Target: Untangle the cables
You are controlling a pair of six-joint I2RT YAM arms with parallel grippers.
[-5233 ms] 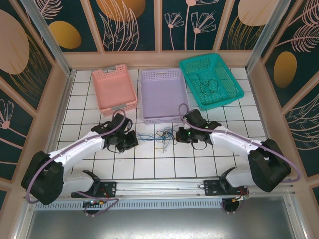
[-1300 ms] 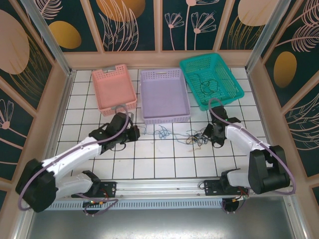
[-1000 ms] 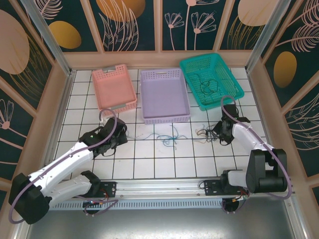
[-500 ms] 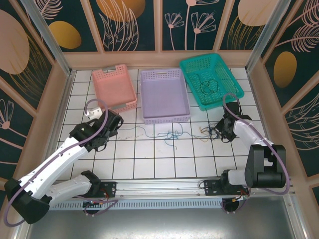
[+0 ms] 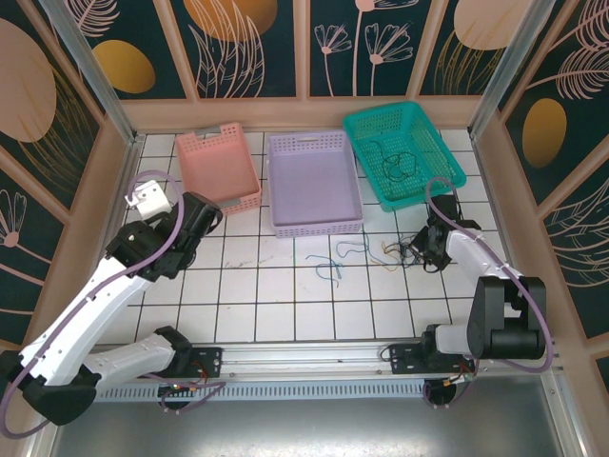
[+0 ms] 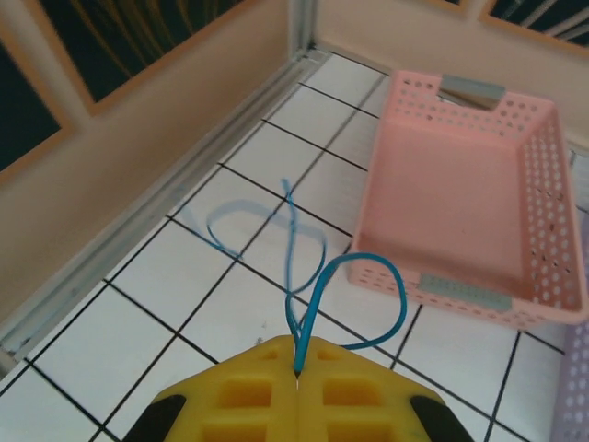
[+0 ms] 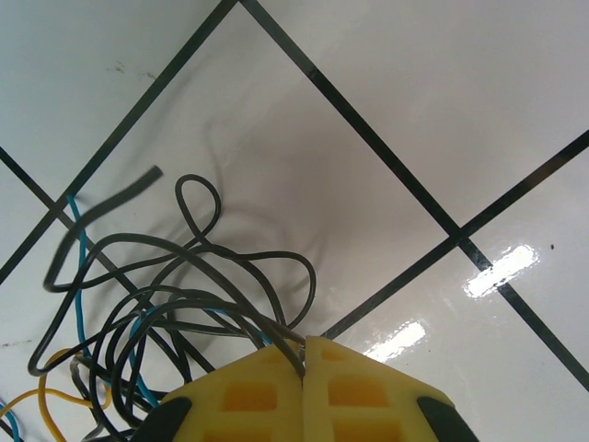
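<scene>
L arm (image 5: pixel 86 305) swung wide to its own left, upper link slanting up from the base, forearm reaching fwd, wrist lifted well above the surface (image 5: pixel 285 309). L hand (image 5: pixel 211 217) angled down; yellow pads (image 6: pixel 239 391) pressed together, nipping a blue cable (image 6: pixel 317 281). R arm (image 5: pixel 487 278) folded close to its base, forearm fwd, wrist bent inward. R hand (image 5: pixel 419 252) low over the surface, pads closed tight on grey cables (image 7: pixel 198 299).

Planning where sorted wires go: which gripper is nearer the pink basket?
Left. The left gripper sits just in front of the pink basket's near edge; the right gripper is across the table, in front of the teal basket.
</scene>
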